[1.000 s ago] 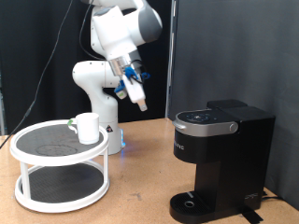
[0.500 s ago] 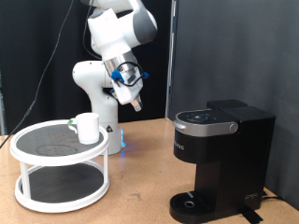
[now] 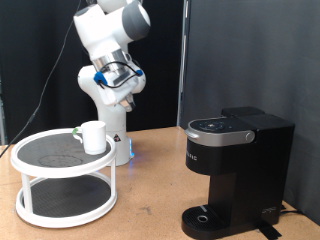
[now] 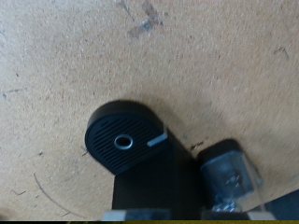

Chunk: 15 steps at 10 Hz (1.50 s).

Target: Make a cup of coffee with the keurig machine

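Observation:
The white cup (image 3: 93,136) stands on the top tier of a round white stand (image 3: 40,163) at the exterior view's left. The black keurig machine (image 3: 235,165) stands at the right with its lid down and nothing on its drip tray (image 3: 205,217). My gripper (image 3: 122,101) hangs high in the air, above and to the right of the cup and well left of the machine, with nothing visibly in it. The wrist view looks down on the machine's drip tray (image 4: 124,142) and the wooden table (image 4: 65,65); the cup is out of that view.
The stand has two dark mesh tiers, and the cup's handle has a small greenish part. The robot's white base (image 3: 105,120) stands behind the stand. A black curtain (image 3: 250,50) closes the back. Bare tabletop (image 3: 150,195) lies between stand and machine.
The gripper has swung from the middle of the exterior view towards the left, closer to above the cup, and twisted, still slanting down to the right. Cup and machine have not moved.

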Motion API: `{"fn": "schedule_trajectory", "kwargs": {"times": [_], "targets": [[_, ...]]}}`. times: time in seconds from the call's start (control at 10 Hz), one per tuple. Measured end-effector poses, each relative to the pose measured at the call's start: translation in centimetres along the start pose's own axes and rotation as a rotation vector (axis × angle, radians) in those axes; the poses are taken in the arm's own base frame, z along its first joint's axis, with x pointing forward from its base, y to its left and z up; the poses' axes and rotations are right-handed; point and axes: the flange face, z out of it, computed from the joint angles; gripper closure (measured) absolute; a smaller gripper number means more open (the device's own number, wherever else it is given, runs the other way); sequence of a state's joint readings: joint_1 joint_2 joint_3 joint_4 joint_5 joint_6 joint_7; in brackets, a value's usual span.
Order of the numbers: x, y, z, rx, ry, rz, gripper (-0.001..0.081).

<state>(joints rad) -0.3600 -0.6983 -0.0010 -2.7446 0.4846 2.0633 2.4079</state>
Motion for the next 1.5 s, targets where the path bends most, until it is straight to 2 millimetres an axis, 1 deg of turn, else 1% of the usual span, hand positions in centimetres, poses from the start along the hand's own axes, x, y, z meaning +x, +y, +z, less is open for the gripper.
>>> {"fn": "schedule_trajectory", "kwargs": {"times": [0.2, 0.4, 0.6, 0.7, 0.9, 1.2, 1.3, 1.5], "targets": [[1.8, -1.2, -1.5, 0.000, 0.029, -0.049, 0.0806], [3.3, -2.1, -3.1, -0.018, 0.011, -0.067, 0.0806], [3.4, -2.1, -2.9, -0.019, 0.018, -0.074, 0.0806], [3.9, -2.4, -2.9, -0.018, 0.019, -0.084, 0.0806], [5.7, -4.0, -4.0, -0.009, -0.001, -0.097, 0.0806], [8.5, -6.6, -6.5, 0.003, -0.112, -0.076, 0.0806], [9.2, -7.3, -7.1, 0.001, -0.139, -0.084, 0.0806], [9.9, -8.0, -7.9, -0.002, -0.172, -0.097, 0.0806]]}}
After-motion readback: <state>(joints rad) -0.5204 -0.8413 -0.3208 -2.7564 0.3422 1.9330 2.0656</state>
